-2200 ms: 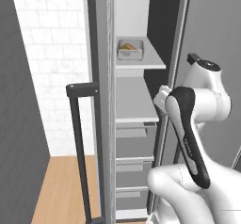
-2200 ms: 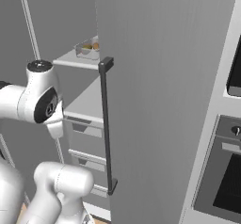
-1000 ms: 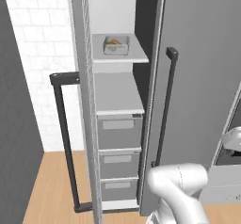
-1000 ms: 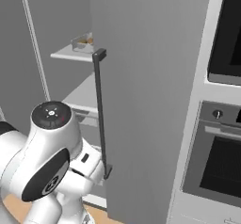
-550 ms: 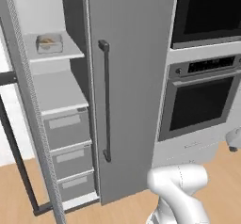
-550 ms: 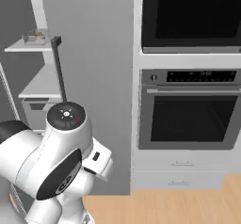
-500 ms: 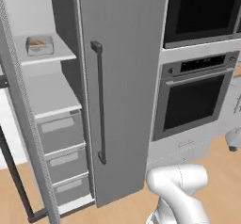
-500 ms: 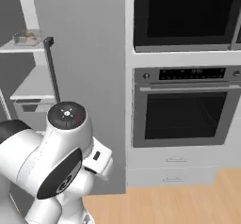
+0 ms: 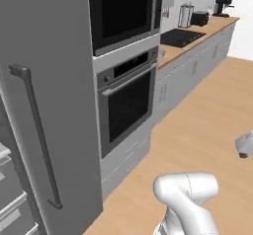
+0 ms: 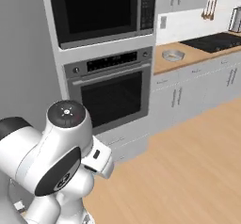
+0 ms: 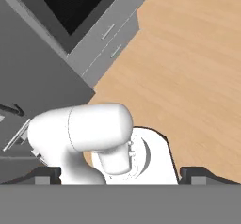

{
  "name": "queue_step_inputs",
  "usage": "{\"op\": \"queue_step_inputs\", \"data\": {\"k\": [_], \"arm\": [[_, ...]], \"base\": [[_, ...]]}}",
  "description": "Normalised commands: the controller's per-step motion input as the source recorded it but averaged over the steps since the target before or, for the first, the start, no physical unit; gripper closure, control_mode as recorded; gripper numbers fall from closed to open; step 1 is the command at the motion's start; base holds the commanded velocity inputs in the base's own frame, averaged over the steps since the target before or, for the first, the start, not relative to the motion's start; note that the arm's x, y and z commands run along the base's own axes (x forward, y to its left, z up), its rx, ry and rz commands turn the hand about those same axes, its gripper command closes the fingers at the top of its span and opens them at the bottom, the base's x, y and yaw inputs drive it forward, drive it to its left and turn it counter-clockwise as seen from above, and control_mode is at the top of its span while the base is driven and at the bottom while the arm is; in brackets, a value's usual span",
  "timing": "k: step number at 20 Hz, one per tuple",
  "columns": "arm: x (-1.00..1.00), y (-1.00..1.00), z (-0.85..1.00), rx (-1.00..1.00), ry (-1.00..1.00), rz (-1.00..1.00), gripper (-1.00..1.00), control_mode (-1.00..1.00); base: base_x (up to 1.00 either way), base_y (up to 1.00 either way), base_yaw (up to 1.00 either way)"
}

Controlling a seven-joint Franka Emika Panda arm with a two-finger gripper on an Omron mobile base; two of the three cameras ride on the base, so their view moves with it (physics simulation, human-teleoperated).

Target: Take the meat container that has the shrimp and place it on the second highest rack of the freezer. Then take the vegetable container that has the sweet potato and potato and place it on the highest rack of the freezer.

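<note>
My gripper (image 11: 121,173) points down at the wooden floor over my own base, and its two dark fingertips (image 11: 46,173) stand far apart, open, with nothing between them. The freezer (image 9: 54,81) stands at the left as a tall grey steel unit with a long dark bar handle (image 9: 37,130); pale drawers (image 9: 11,204) show at its lower left edge. A shallow rounded grey tray (image 10: 173,54), which fits the meat container, rests on the wooden counter just right of the oven. Whether the shrimp lies in it is too small to tell. The vegetable container is out of view.
A black-glass wall oven (image 9: 126,105) with a microwave (image 9: 121,12) above stands right of the freezer. A wooden counter (image 10: 207,46) with a black cooktop (image 10: 216,40) runs off to the right over grey cabinets. Wooden floor (image 9: 207,115) lies open in front.
The whole picture has swung right: the base turned from the open freezer shelves towards the oven and counter. The tray on the top shelf has passed out of view. The gripper stays open.
</note>
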Motion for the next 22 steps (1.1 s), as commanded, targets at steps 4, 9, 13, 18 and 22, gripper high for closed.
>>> {"op": "queue_step_inputs", "data": {"k": [4, 9, 13, 18, 22], "arm": [[0.00, 0.00, 0.00, 0.00, 0.00, 0.00, -1.00, 1.00], [0.00, 0.00, 0.00, 0.00, 0.00, 0.00, -1.00, 1.00], [0.00, 0.00, 0.00, 0.00, 0.00, 0.00, -1.00, 1.00], [0.00, 0.00, 0.00, 0.00, 0.00, 0.00, -1.00, 1.00], [0.00, 0.00, 0.00, 0.00, 0.00, 0.00, -1.00, 1.00]], "base": [[0.48, -0.29, -0.59], [0.98, -0.22, -0.44], [0.97, 0.04, -0.31], [0.59, 0.81, -0.09], [0.72, 0.32, -0.18]]}}
